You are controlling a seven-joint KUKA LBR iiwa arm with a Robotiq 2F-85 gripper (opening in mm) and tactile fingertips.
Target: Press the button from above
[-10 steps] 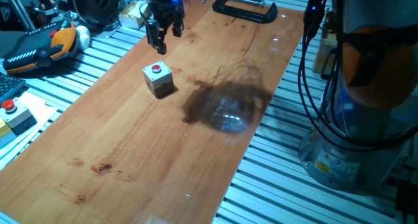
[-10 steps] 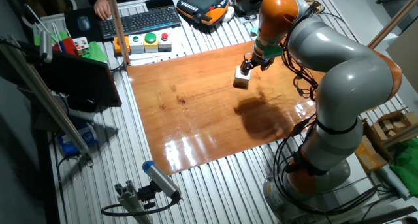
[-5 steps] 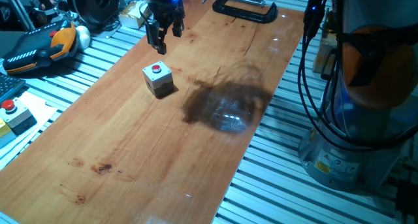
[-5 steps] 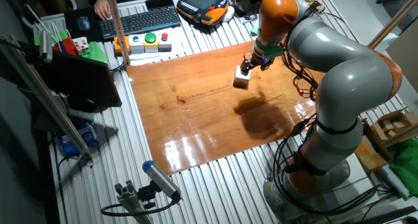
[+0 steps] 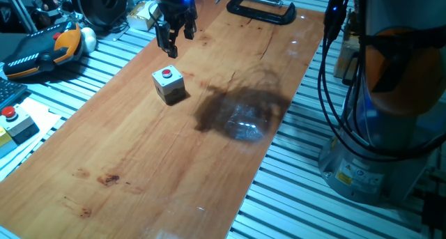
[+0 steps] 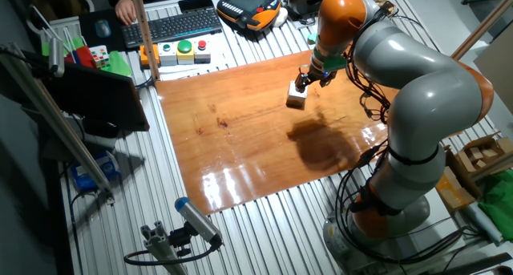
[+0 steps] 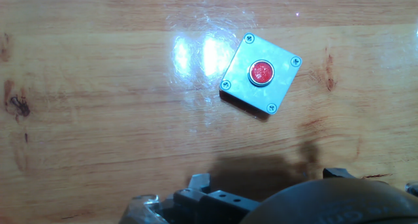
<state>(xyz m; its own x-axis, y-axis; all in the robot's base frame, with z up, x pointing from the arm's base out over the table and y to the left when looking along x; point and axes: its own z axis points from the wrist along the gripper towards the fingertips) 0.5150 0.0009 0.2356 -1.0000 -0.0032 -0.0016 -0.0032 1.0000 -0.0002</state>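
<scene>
The button [image 5: 166,74] is a small round red cap on top of a light-grey cube housing [image 5: 170,88], standing on the wooden board. It also shows in the other fixed view as a small box [image 6: 296,98]. From the hand view I look straight down on the button [image 7: 262,72], which lies up and right of centre, its housing turned at an angle. My gripper [image 5: 174,45] hangs above the board, behind the button and apart from it; it is also visible beside the box [image 6: 304,80]. A fixed view shows the fingertips well enough to tell they are open.
A black clamp [image 5: 261,9] lies on the board's far end. A teach pendant [image 5: 42,52] and another red button on a yellow-and-grey box [image 5: 12,122] lie off the board's left side. The robot's base and cables [image 5: 369,127] stand to the right. A keyboard [image 6: 172,25] sits beyond.
</scene>
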